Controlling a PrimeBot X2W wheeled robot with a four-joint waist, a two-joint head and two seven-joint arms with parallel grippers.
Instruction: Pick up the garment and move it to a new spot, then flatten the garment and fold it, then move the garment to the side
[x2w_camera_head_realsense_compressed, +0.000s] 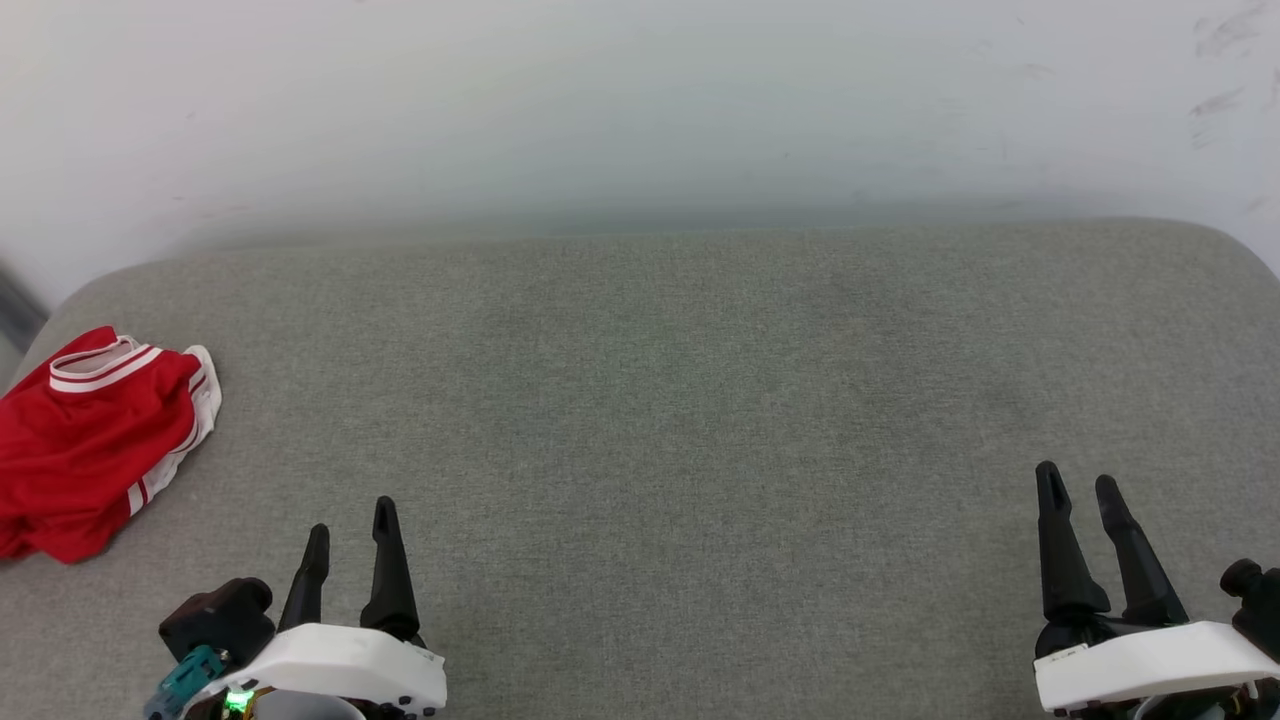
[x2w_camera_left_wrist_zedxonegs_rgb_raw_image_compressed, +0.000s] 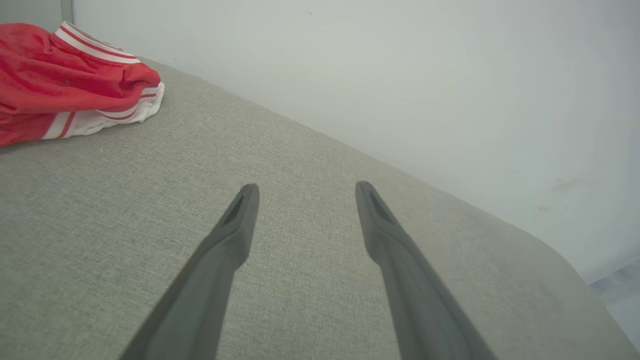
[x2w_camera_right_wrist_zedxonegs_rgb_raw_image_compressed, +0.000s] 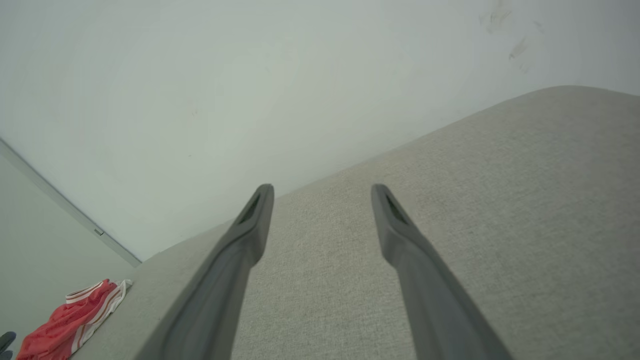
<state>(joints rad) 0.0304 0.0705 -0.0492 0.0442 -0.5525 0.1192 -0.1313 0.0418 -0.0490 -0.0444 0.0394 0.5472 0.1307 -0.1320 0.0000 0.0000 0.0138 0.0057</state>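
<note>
**While Both Grippers (x2w_camera_head_realsense_compressed: 352, 517) (x2w_camera_head_realsense_compressed: 1077, 477) Stood Open, the Garment (x2w_camera_head_realsense_compressed: 95, 440) Lay at the Left Edge**

Where the head view began at its lower edge, the two grippers hung well above the grey cushion (x2w_camera_head_realsense_compressed: 640, 400), one at each bottom corner, fingers pointing away from the robot. The left gripper's two dark fingers were spread apart with nothing between them. In the left wrist view its jaws (x2w_camera_left_wrist_zedxonegs_rgb_raw_image_compressed: 307, 187) framed only bare grey weave. The right gripper was likewise wide apart and empty-handed. In the right wrist view the same woven fabric showed through the gap (x2w_camera_right_wrist_zedxonegs_rgb_raw_image_compressed: 322, 189). Neither gripper touched the garment or the cushion.

Beyond the left gripper and further to the robot's left, the garment lay in a crumpled red heap at the cushion's left edge, running partly out of the head view. A band of red-and-white striped trim crossed its far end, and a white panel with red stripes ran along the side facing the middle of the cushion. It was well apart from the left gripper, and the full width of the cushion lay between it and the right gripper. The right wrist view caught it small in its lower left corner (x2w_camera_right_wrist_zedxonegs_rgb_raw_image_compressed: 70, 320).

Past the garment, the cushion's rounded far edge met a pale wall (x2w_camera_head_realsense_compressed: 640, 100), which carried a few dark scuffs (x2w_camera_head_realsense_compressed: 1220, 40) toward the upper right.
</note>
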